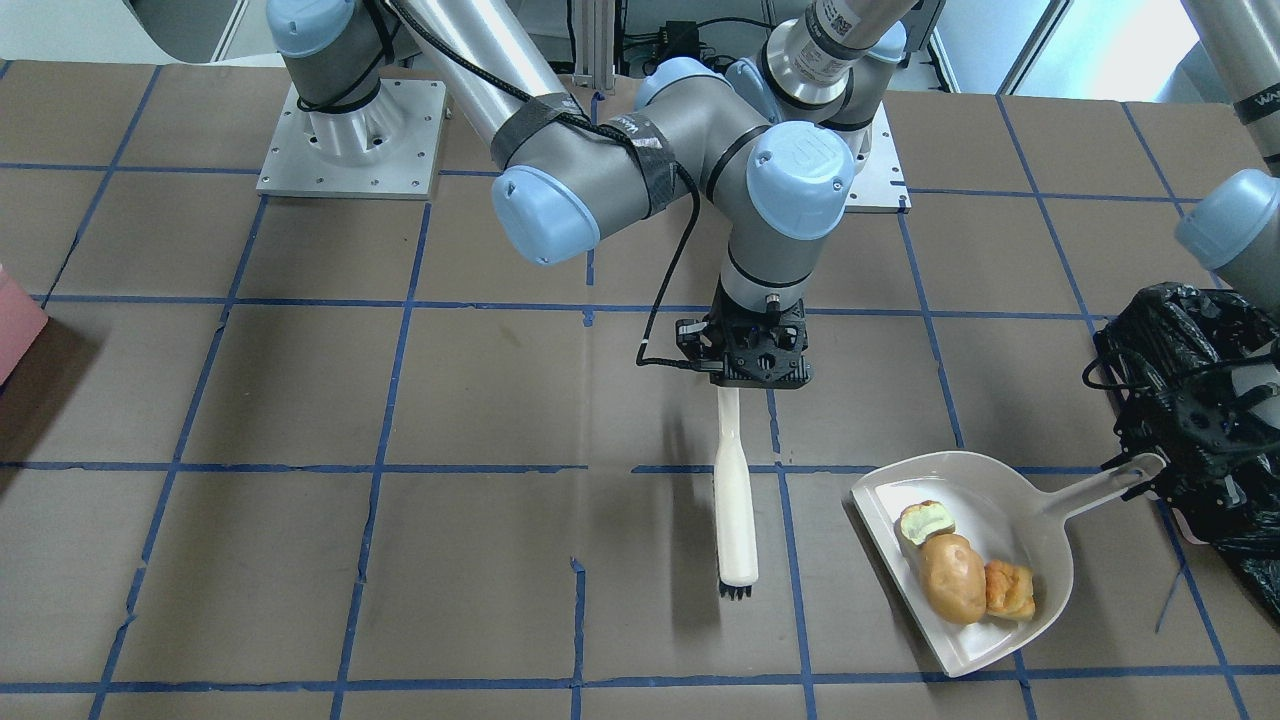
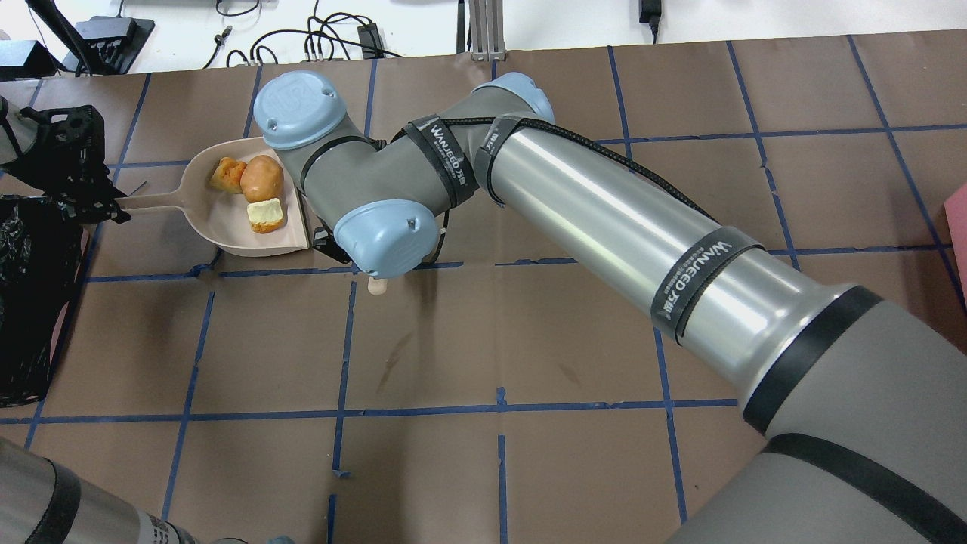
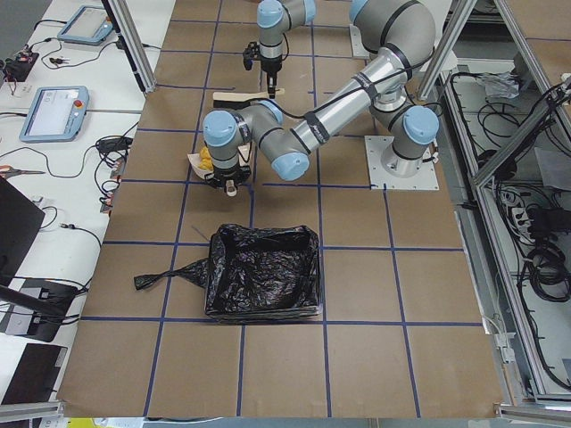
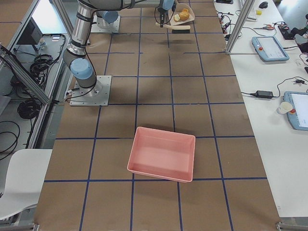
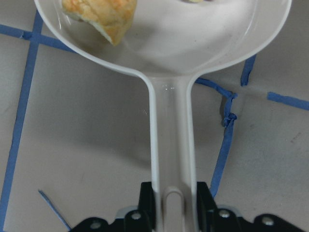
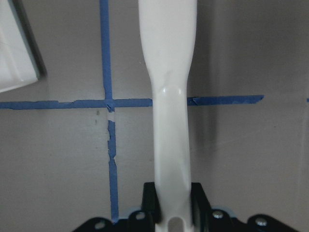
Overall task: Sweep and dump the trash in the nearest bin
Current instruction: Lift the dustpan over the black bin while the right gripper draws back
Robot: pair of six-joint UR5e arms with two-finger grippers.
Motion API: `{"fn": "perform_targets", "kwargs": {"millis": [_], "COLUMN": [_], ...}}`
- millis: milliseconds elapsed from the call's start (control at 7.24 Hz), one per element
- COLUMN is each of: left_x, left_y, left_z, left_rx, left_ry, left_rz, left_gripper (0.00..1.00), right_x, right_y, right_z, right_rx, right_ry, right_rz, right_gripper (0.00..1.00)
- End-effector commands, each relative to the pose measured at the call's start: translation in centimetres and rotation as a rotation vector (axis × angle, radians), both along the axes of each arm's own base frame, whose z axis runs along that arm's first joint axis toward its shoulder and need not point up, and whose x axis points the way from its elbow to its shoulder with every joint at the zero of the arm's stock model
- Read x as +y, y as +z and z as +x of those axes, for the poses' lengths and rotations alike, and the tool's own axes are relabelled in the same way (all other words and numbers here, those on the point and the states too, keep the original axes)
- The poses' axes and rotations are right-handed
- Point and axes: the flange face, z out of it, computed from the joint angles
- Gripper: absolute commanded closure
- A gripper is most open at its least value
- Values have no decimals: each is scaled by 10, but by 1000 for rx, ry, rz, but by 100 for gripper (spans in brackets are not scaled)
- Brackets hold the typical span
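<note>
The left gripper (image 5: 175, 198) pinches the dustpan (image 1: 1000, 480) handle, the right gripper (image 6: 172, 198) the brush (image 1: 734, 500). Tilting early would spill trash (image 1: 952, 577) beside the bin (image 3: 259, 308).

brown table (image 4: 159, 86) gridded in blue tape (image 1: 300, 467), white benches (image 4: 269, 139) alongside, perhaps a white chair (image 4: 24, 173).

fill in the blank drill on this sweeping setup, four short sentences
All ___ pieces of trash lie in the dustpan.
The left gripper is shut on the dustpan's ___.
The right gripper is shut on a white ___.
The bin is lined with a ___ bag.
Missing words: three; handle; brush; black.
</note>
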Motion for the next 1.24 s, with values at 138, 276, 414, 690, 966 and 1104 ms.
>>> {"fn": "perform_targets", "kwargs": {"millis": [138,276,414,690,966,1104], "left_x": [17,23,32,86,137,158], "left_y": [36,40,46,93,132,150], "left_z": [21,32,47,96,148,175], "left_rx": [14,13,5,-10,-34,21], "left_ry": [63,84,109,196,313,381], "left_rz": [-23,-25,-25,-42,-79,-103], "left_gripper": [100,100,100,100,100,100], "right_x": [30,33,40,71,88,90], "right_y": [-10,-2,1,-8,-23,-23], "right_z": [-40,-57,-80,-125,-138,-139], "right_rx": [57,60,82,74,56,57], "right_ry": [-19,-31,-47,-66,-67,-62], "right_rz": [33,36,37,24,1,3], "right_gripper": [92,92,92,93,93,93]}}
